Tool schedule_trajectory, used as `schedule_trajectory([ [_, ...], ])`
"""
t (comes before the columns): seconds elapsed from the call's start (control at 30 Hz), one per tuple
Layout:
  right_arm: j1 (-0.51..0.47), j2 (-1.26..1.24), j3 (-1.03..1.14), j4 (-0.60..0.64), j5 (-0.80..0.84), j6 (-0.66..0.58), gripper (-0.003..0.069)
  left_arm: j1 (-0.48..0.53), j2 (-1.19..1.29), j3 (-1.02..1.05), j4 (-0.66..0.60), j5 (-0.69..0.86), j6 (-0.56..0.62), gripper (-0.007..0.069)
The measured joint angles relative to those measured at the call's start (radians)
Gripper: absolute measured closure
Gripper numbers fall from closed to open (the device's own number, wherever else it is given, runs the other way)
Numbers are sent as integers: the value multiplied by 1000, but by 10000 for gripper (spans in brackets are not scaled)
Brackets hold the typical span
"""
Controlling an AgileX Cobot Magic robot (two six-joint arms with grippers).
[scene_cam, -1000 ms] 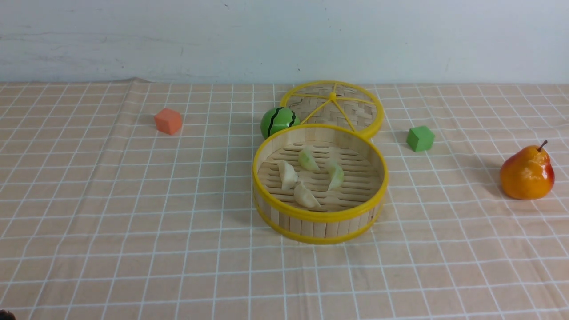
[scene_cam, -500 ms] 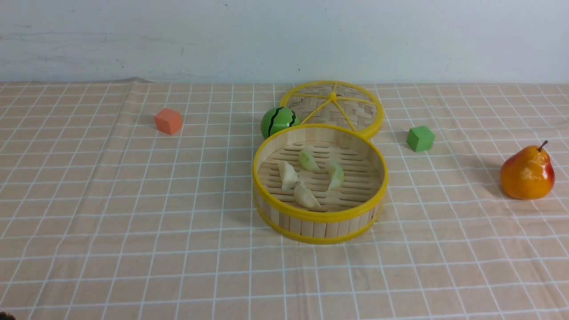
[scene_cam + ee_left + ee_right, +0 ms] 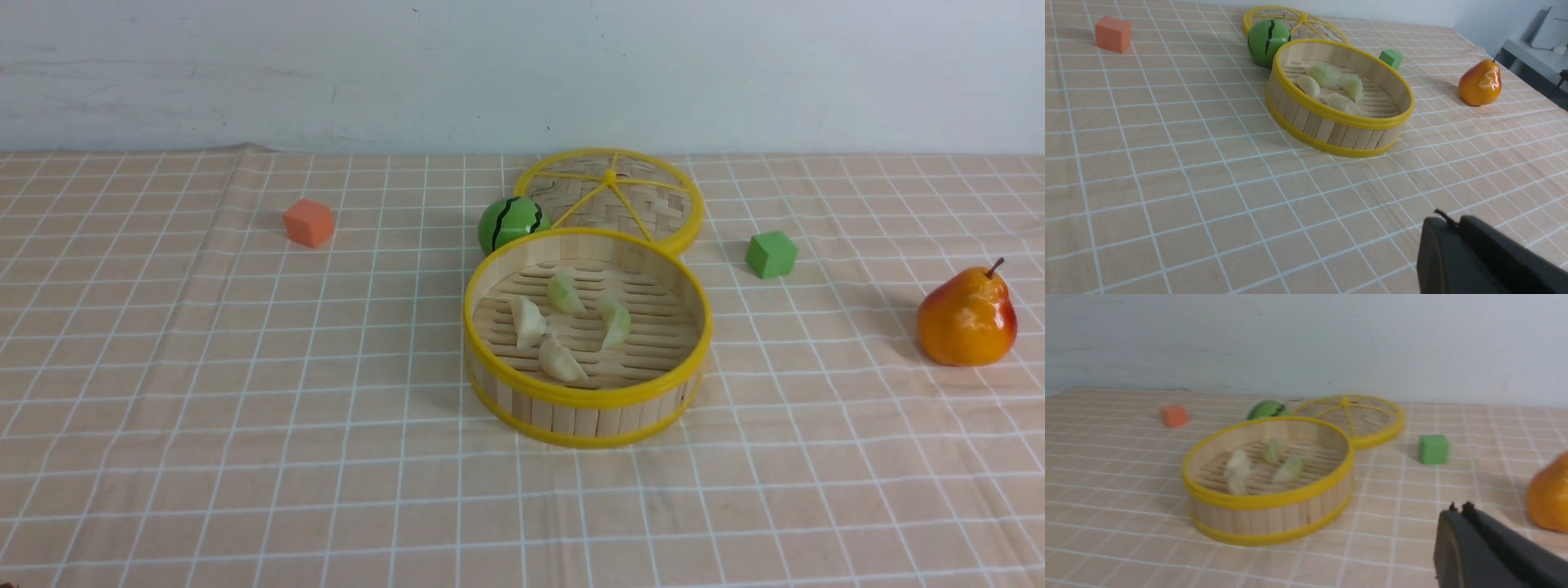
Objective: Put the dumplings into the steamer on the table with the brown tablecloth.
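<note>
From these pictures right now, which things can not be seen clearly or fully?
- Pear: right wrist view, cut off by the picture's edge; whole in the front view.
- Dumplings: right wrist view, blurred, outlines unclear.
- Watermelon ball: its lower part is hidden behind the steamer rim in the front view.
- Both claws: absent from the front view; only dark tips show in the wrist views, left claw, right claw.

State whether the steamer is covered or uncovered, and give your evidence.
Uncovered. The steamer stands open, four dumplings visible on its slats; the woven lid lies flat on the cloth behind it.
</note>
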Motion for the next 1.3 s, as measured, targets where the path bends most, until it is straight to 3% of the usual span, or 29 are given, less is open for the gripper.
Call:
schedule_trajectory([
  [0.03,-8,-10,4,-15,5,33,680,0,0,0,0,0,0,589],
  [0.1,-98,-72,43,-221,104,264,680,0,0,0,0,0,0,589],
  [0.27,-146,-154,96,-379,261,449,680,0,0,0,0,5,0,589],
  [1.3,-147,-188,110,-401,307,458,671,0,0,0,1,14,0,575],
])
